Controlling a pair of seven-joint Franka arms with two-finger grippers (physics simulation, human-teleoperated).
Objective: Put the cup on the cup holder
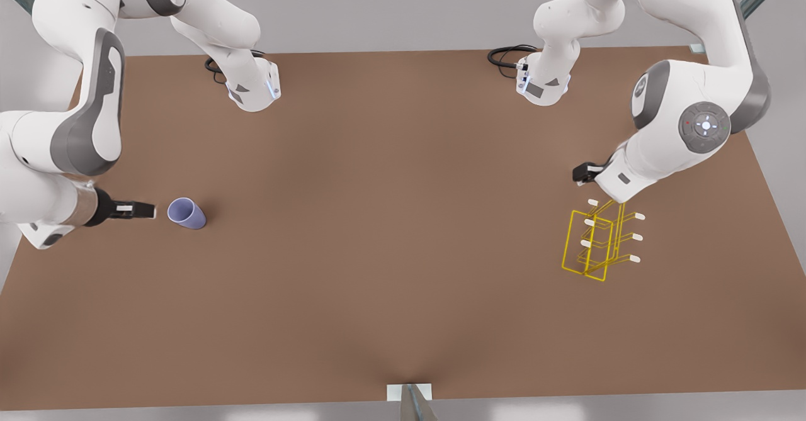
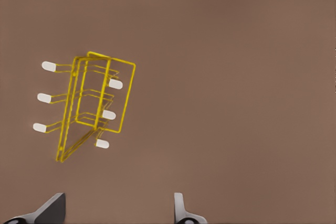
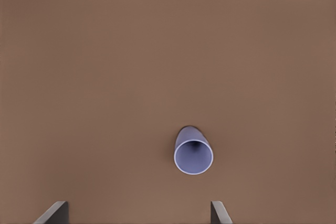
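Note:
The lavender-blue cup (image 1: 186, 213) (image 3: 193, 153) stands on the brown table at the front view's left, mouth up as far as I can tell. My right gripper (image 1: 148, 209) (image 3: 137, 212) hangs just to the cup's left in the front view, open and apart from it. The yellow wire cup holder (image 1: 595, 245) (image 2: 89, 103) with white-tipped pegs stands at the front view's right. Above its far end is my left gripper (image 1: 582, 172) (image 2: 116, 211), largely hidden by its own arm in the front view. The wrist view shows it open and holding nothing.
The two arm bases (image 1: 252, 87) (image 1: 543, 84) with black cables sit at the table's far edge. A wide stretch of bare table (image 1: 390, 219) lies between cup and cup holder. A small bracket (image 1: 409, 396) sticks up at the near edge.

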